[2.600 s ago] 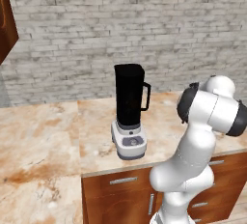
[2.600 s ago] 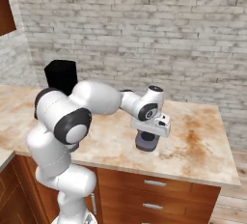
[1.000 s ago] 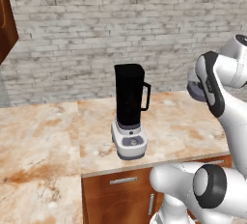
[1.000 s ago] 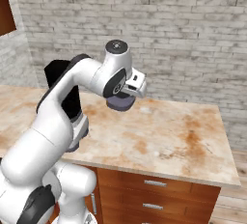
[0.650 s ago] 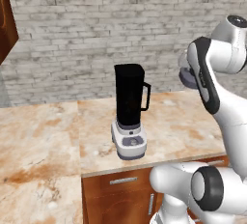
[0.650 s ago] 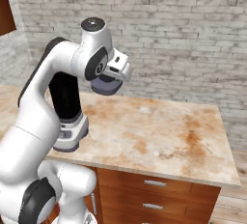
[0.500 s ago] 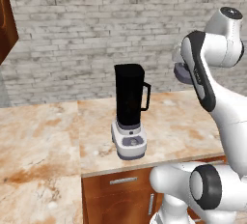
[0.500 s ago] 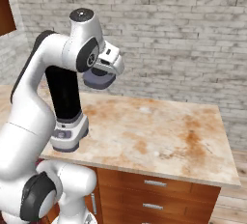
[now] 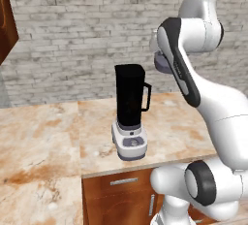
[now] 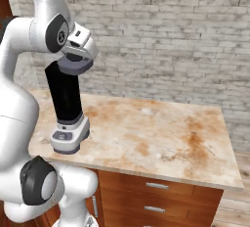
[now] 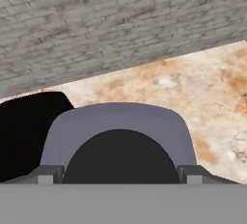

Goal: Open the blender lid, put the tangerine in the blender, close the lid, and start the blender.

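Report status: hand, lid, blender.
Hand shut on blender lid, raised beside the jar top. Blender open, upright on counter. Nothing in the way.

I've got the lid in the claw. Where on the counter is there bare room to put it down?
The claw holds the blender lid up by the jar's top. Widest free patch: the counter to the right of the blender, between brick wall and front edge. More bare counter lies on the blender's other side. Only the blender's own spot is occupied.

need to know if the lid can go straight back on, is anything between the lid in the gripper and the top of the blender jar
Nothing visible does. The gripper holds the blender lid in the air, up beside the top of the blender, with only open space between them.
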